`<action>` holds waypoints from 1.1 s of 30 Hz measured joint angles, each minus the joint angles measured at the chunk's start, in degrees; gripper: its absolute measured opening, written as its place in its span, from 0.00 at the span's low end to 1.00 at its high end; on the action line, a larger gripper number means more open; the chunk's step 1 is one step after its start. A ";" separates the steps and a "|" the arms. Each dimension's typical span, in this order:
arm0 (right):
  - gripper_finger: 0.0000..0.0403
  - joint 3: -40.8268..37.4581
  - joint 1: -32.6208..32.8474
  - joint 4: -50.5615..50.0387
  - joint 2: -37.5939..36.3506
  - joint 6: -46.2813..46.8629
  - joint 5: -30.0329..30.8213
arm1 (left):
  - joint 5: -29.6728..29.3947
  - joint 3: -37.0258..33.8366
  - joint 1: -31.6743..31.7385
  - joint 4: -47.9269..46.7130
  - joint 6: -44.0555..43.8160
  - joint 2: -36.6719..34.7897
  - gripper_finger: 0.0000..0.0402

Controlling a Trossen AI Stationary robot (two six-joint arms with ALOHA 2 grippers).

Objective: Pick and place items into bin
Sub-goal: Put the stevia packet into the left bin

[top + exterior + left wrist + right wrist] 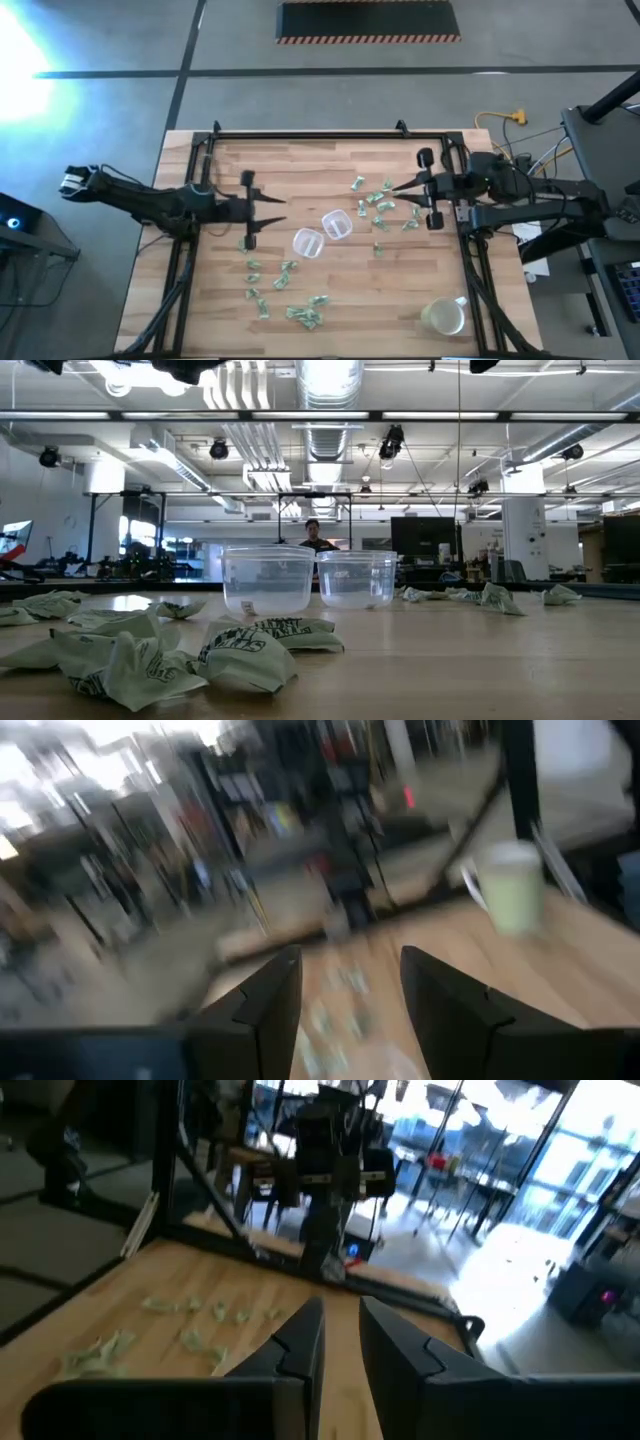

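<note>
From the high view, the light wooden plank tabletop (330,290) carries many tiny pale green-and-white crumpled wrapper pieces (304,316). One group lies left of centre and toward the near edge, another sits on the right side near the far half. Two small clear plastic tubs (308,242) stand touching each other at the middle, between the two groups. A yellowish-white mug (444,316) stands in the near right corner. The left claw (278,209) hangs over the left half of the tabletop, pointing right, released, its fingers spread and holding nothing. The right claw (388,189) hangs over the right group of wrapper pieces, pointing left, its fingers drawn close with only a narrow gap; no piece shows between them.

In the low view, the two clear tubs (268,578) stand side by side at the centre, with crumpled wrapper pieces (245,656) lying close in the left foreground and more farther off on the right. A person (314,535) shows in the room behind the tubs.

The left wrist view is blurred; the left claw (350,990) is spread, with the mug (514,886) and faint wrapper pieces (335,1010) ahead of it.

In the right wrist view, the right claw (341,1330) has its fingers nearly together and empty, and wrapper pieces (195,1330) lie on the wood beside them.
</note>
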 joint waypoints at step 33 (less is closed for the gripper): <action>0.14 -10.43 0.13 -1.76 3.58 1.99 1.45 | 2.85 3.72 -15.94 -44.75 -42.86 14.59 0.39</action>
